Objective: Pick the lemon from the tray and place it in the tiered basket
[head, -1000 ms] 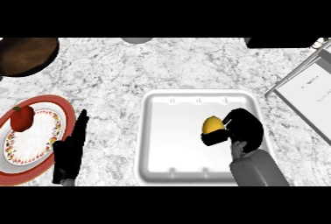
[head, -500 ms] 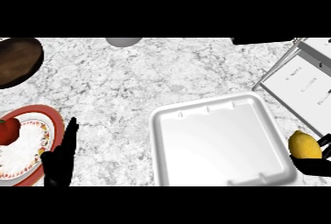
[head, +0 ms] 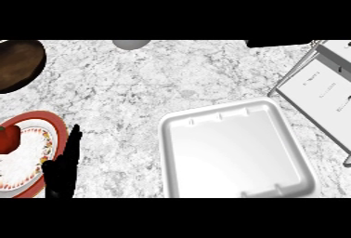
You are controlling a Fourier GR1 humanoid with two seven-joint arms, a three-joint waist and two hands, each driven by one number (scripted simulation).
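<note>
1. Nearest you, the left robot hand [head: 63,167] rests at the lower left with its fingers straight and pointing up. It holds nothing and lies just beside the red-rimmed plate [head: 51,122]. It sits in much the same place as half a second ago.

2. The right robot hand no longer shows at all. Half a second ago it was at the right edge with the lemon in it; now both are out of view, so you cannot tell how its fingers stand or whether it has the fruit.

3. The white tray [head: 233,148] lies in the middle with nothing in it. A second ago the lemon was inside it under the right robot hand, so the pick looks done.

4. Further right, the tiered basket [head: 316,90] shows its wire frame and pale shelves. No lemon is visible on the part you can see, so I judge the placing is not yet finished.

5. On the plate a red fruit [head: 7,138] sits at the left edge, untouched.

6. At the far left of the counter [head: 171,79] stands a dark brown bowl [head: 17,65]; a grey round thing [head: 132,43] lies at the far edge.
</note>
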